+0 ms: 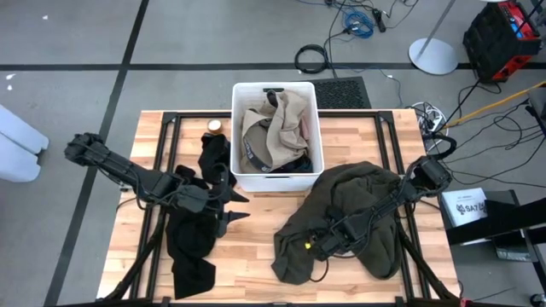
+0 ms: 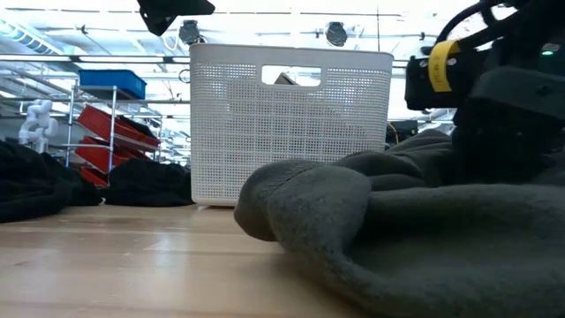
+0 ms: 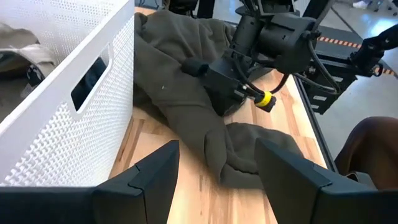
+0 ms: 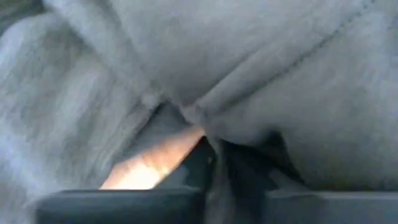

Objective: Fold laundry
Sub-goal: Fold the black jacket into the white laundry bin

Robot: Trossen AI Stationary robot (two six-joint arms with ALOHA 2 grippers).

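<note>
A large dark olive-grey garment (image 1: 350, 217) lies bunched on the table's right half; it also shows in the low view (image 2: 415, 230) and the left wrist view (image 3: 186, 81). My right gripper (image 1: 316, 249) is down on its near left part, shut on cloth. A black garment (image 1: 192, 239) lies spread on the table's left half. My left gripper (image 1: 241, 207) hovers open and empty at its right edge, pointing toward the olive garment. Beige-tan, pale pink and black garments (image 1: 277, 128) lie heaped in the white bin (image 1: 241, 175). My right gripper pinches a raised fold of the olive-grey garment (image 4: 208, 140) between its two fingers (image 4: 239, 177). It comes slanting down from the table's right. The rest of the garment lies slack on the table around it; how many layers are held I cannot tell.
The white bin (image 2: 291, 124) stands at the far middle of the table. A small round tan object (image 1: 214, 126) lies left of it. Bare wood (image 1: 252, 264) shows between the two garments at the near edge. Cables and a lamp base lie on the floor beyond the table.
</note>
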